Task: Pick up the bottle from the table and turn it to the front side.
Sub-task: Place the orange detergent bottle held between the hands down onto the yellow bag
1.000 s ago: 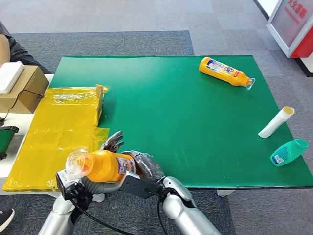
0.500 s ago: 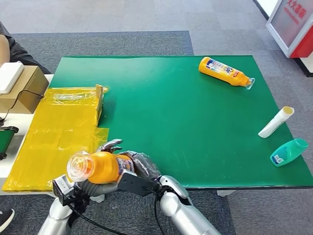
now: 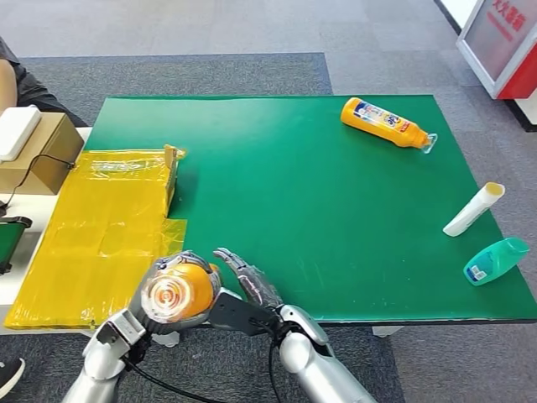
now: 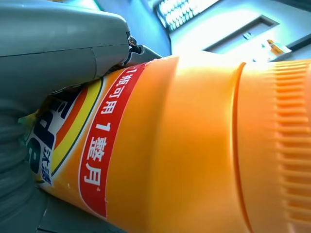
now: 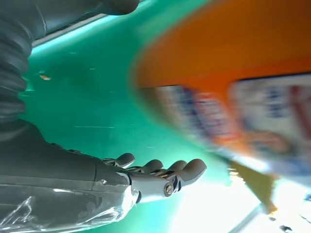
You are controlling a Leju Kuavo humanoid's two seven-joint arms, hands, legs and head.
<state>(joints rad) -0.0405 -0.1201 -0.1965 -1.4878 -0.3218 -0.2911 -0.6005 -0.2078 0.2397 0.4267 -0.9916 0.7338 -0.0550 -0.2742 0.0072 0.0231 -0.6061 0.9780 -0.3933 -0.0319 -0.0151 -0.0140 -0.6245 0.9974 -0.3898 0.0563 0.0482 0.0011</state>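
Since a second ago the orange bottle (image 3: 172,294) has swung round: its clear end, which pointed off to the left, now faces the head camera, and the right hand (image 3: 243,280) has let go of it. The bottle sits in the left hand (image 3: 152,290), off the near edge of the green table (image 3: 304,210), beside the yellow sheet (image 3: 101,235). The left hand's fingers wrap the body. The right hand lies just beside the bottle, fingers (image 5: 161,167) spread, holding nothing.
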